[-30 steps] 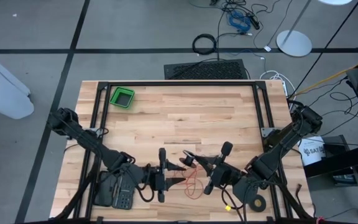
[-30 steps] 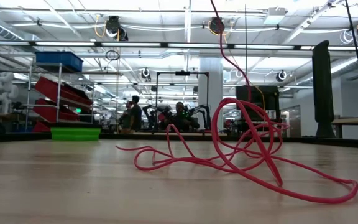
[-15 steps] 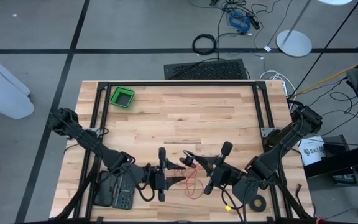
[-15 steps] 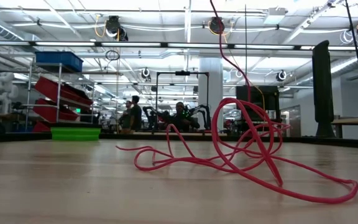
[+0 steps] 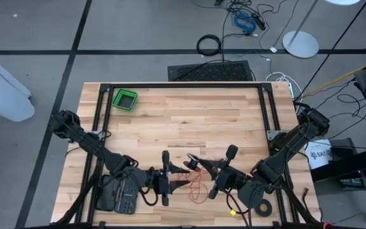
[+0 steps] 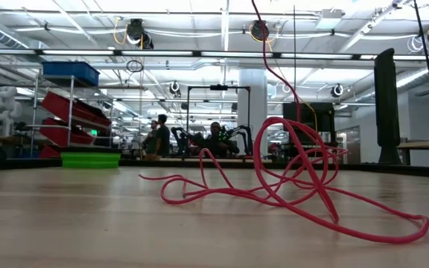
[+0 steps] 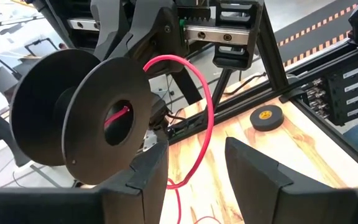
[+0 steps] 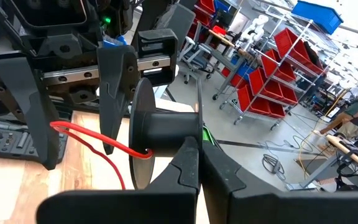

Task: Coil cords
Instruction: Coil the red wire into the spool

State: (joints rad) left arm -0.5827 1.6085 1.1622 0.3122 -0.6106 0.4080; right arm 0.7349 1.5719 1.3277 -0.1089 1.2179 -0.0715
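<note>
You see the red cord rise out of the low view's top edge, its upper end cut off

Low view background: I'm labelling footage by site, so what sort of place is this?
Probably a robotics lab or workshop: shelving with red bins, another robot arm rig with people beside it, and exposed ceiling pipes.

Wooden table with green bin, loose red cord, tape ring.
</note>
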